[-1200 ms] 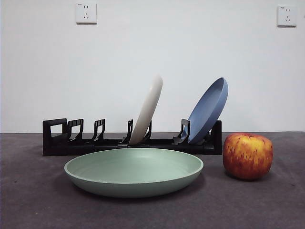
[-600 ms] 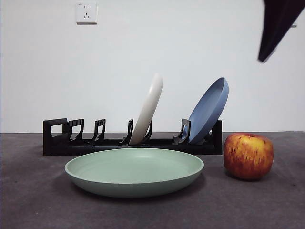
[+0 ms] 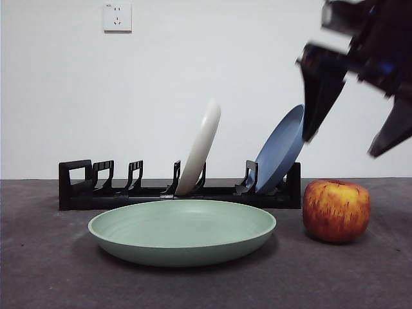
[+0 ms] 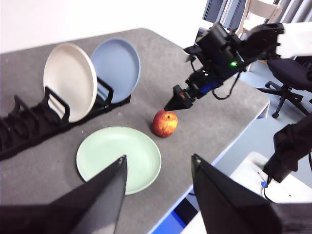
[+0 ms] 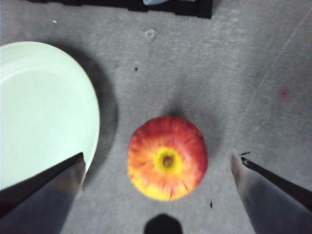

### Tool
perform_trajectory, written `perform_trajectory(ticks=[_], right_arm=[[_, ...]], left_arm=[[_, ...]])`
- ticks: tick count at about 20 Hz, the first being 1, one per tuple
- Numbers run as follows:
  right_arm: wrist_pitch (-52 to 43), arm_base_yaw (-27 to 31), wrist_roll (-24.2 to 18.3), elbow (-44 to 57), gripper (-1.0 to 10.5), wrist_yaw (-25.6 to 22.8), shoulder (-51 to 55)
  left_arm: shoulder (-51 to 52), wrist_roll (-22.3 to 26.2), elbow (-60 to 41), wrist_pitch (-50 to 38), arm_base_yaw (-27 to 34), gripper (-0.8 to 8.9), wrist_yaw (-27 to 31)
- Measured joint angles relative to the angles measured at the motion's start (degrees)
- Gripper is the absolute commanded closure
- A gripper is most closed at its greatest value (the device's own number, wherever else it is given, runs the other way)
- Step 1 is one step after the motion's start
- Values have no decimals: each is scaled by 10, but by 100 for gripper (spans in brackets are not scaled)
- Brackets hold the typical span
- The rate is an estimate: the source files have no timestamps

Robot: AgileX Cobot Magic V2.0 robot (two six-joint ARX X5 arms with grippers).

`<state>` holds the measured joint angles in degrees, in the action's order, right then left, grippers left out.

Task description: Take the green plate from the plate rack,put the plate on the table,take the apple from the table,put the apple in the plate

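The green plate lies flat and empty on the table, in front of the black plate rack. The red and yellow apple stands on the table to the plate's right. My right gripper is open and hangs above the apple, jaws apart on either side of it; in the right wrist view the apple sits between the jaws, beside the plate. My left gripper is open and empty, high above the plate and the apple.
A cream-white plate and a blue plate stand tilted in the rack, the blue one close behind the right gripper. In the left wrist view the table's edge runs well away from the apple.
My right gripper has come down from the top right corner and now hangs open above the apple. The plate and apple have not moved.
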<state>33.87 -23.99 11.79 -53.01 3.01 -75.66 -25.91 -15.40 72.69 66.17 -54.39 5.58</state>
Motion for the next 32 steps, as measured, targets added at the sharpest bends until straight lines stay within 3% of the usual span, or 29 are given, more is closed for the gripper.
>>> perform_trajectory(ticks=[8,10,12,15,19,22,24,27,32], right_arm=[[-36,0,0,0,450,-2,-99],[-36,0,0,0,624,-2,-113],[-36,0,0,0,936,-2,-115],[-29,0,0,-3,955,1,-115],[37,-6,0,-63,954,68,-116],[31,-33,0,-134,955,165,-116],[17,-65,0,-170,955,191,-116],[-20,-129,0,-202,955,163,-116],[-63,-217,0,-205,956,0,-126]], left_arm=[[7,-22,0,38,0,593,2],[7,-23,0,38,0,593,2],[7,-23,0,38,0,593,2],[7,-23,0,38,0,593,2],[7,-23,0,38,0,593,3],[7,-23,0,38,0,593,3],[7,-23,0,38,0,593,3],[7,-23,0,38,0,593,3],[7,-23,0,38,0,593,3]])
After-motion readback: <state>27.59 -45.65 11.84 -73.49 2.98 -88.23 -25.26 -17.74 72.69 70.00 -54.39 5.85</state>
